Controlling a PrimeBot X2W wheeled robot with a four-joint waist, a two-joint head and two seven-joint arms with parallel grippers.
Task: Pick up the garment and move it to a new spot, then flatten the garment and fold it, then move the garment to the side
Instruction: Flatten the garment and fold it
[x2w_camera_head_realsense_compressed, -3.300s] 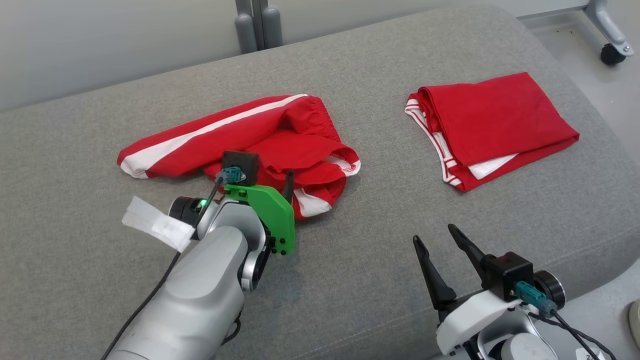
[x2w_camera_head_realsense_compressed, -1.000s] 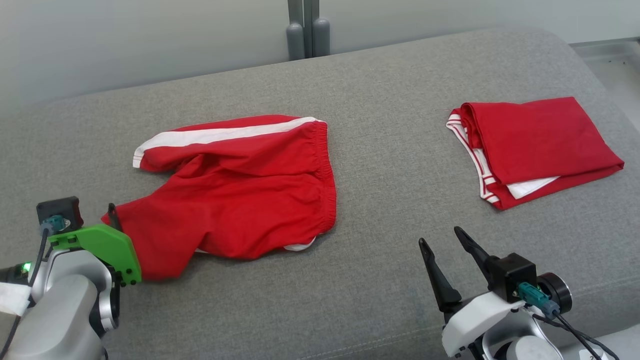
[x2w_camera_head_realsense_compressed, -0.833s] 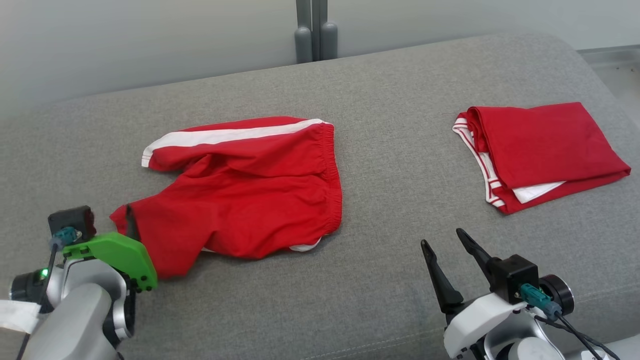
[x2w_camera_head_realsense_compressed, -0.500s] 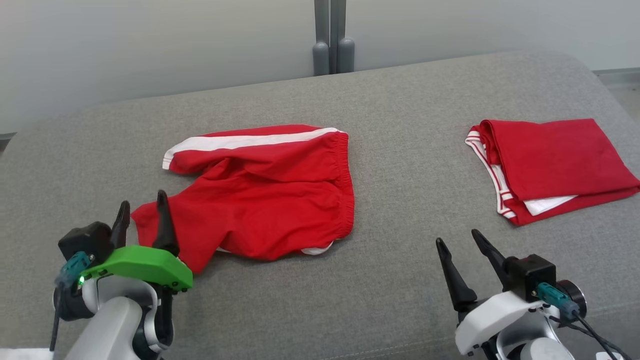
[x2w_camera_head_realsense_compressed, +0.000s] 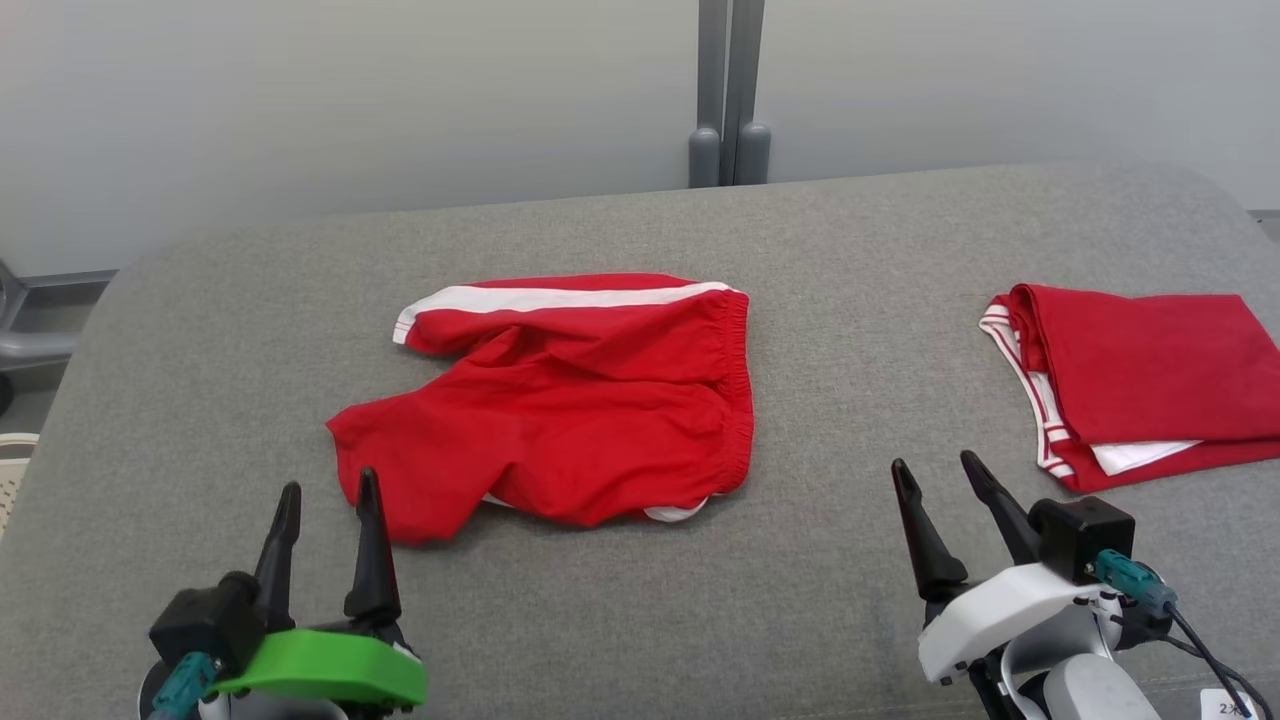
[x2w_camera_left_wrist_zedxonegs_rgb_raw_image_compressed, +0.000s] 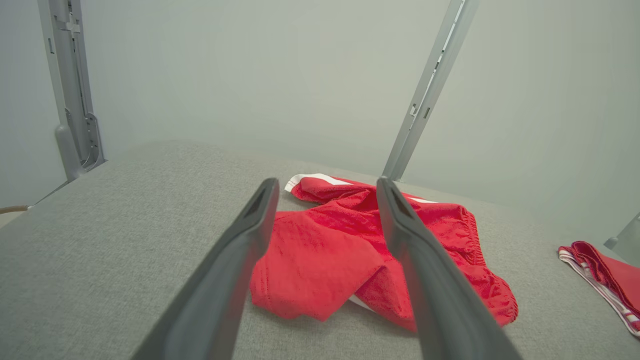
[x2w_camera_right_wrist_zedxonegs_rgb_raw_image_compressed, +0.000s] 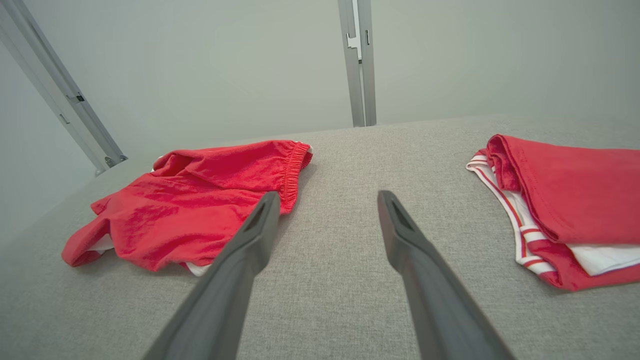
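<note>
The garment (x2w_camera_head_realsense_compressed: 570, 410) is a pair of red shorts with a white side stripe, spread roughly flat with some wrinkles on the grey cushion (x2w_camera_head_realsense_compressed: 820, 560). It also lies ahead of the fingers in the left wrist view (x2w_camera_left_wrist_zedxonegs_rgb_raw_image_compressed: 360, 250) and at the left in the right wrist view (x2w_camera_right_wrist_zedxonegs_rgb_raw_image_compressed: 200, 200). My left gripper (x2w_camera_head_realsense_compressed: 325, 495) stands open at the lower left, just short of the nearest leg hem, holding nothing. Nothing sits between the fingers of my open right gripper (x2w_camera_head_realsense_compressed: 935, 475) at the lower right, well clear of the shorts.
A second red garment (x2w_camera_head_realsense_compressed: 1140, 385) with white striped trim lies folded at the right of the cushion (x2w_camera_right_wrist_zedxonegs_rgb_raw_image_compressed: 560, 200). A grey metal post (x2w_camera_head_realsense_compressed: 728, 100) stands behind the cushion against a pale wall. The cushion's rounded left edge falls off near a frame.
My left gripper dragged the shorts' leg out leftward, let go and drew back toward me, now open. The head camera has tilted up and shifted. The right gripper stayed put.
</note>
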